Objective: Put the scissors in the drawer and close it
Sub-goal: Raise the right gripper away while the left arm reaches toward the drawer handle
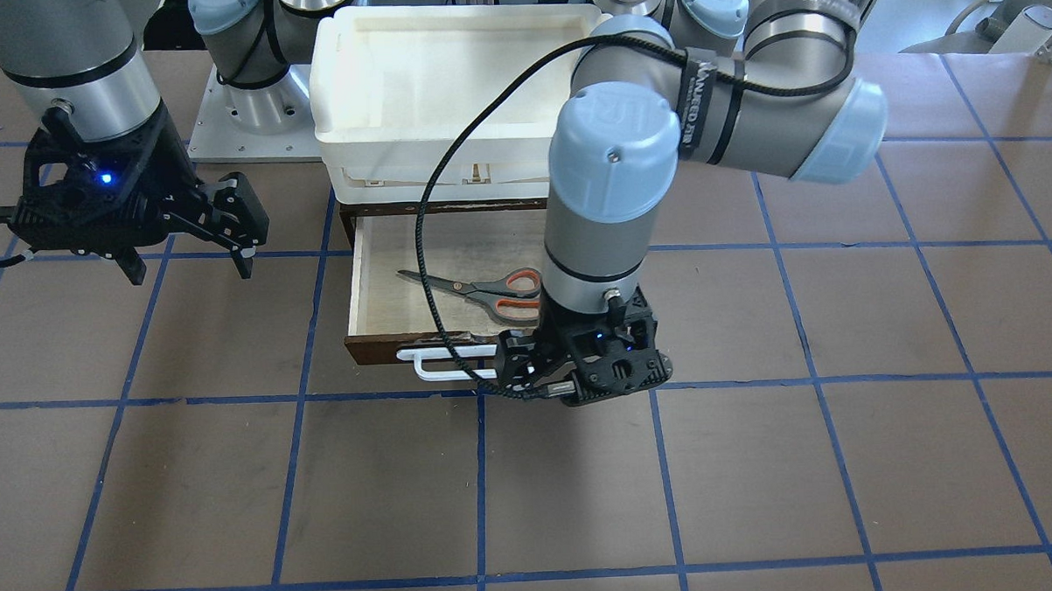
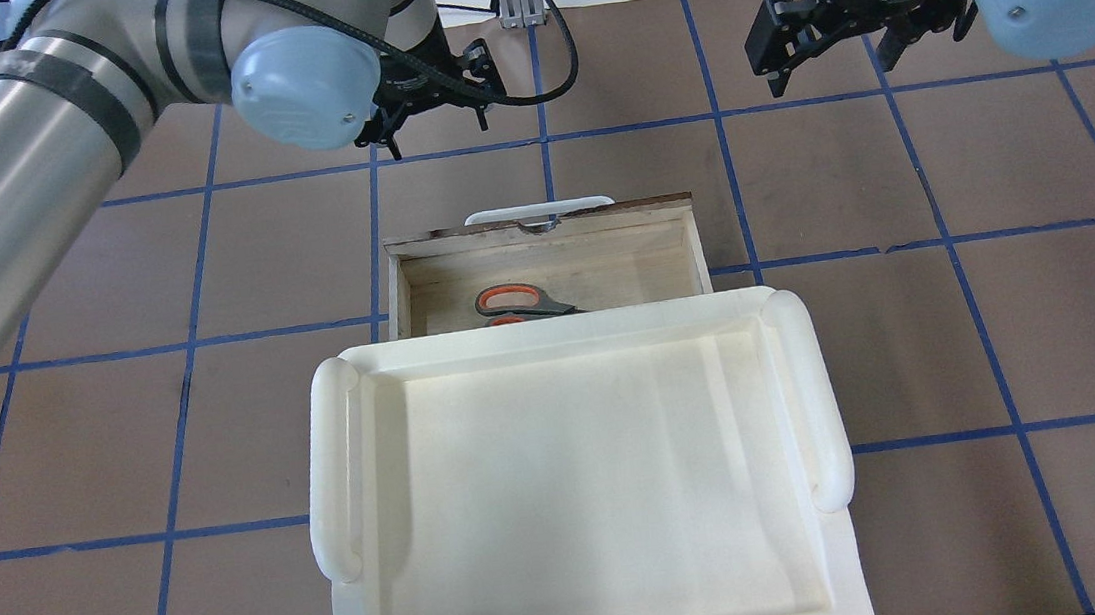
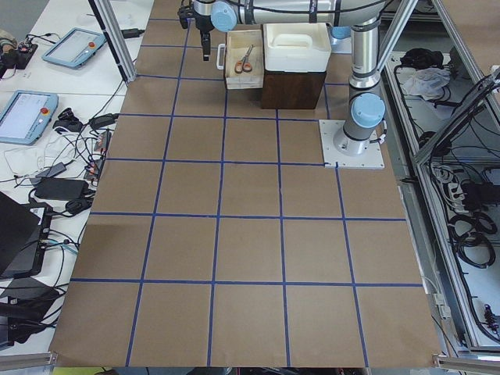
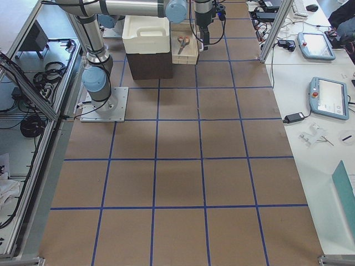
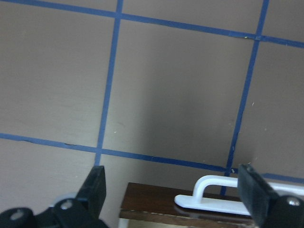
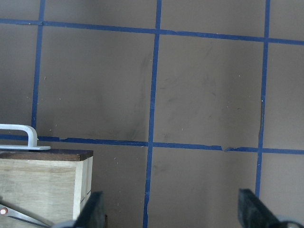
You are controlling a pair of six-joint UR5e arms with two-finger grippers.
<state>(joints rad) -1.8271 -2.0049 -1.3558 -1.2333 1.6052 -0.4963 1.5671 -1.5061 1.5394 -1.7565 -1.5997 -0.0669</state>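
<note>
Already the scissors (image 1: 491,290) lie flat on the pale floor of the drawer (image 1: 357,284), which stands pulled out, so I judge the first half of the task done and the closing step in hand. The left claw (image 5: 171,168) hangs in front of the drawer's face, over its white bar handle (image 1: 445,361), jaws spread wide and holding nothing. The right claw (image 1: 190,270) hovers open and empty above the desk (image 1: 847,459), well apart from the drawer. The next move likely calls for the left claw to come low against the handle or the dark front and push squarely toward the robot, so the drawer does not skew.

The front-facing view shows the whole scissors, blades included. The overhead view shows only the orange-lined loops, the rest hidden under the rim of the white tray (image 2: 332,469). The left wrist view shows the left claw's fingers (image 5: 97,183) clearly, spread with the handle low between them.
</note>
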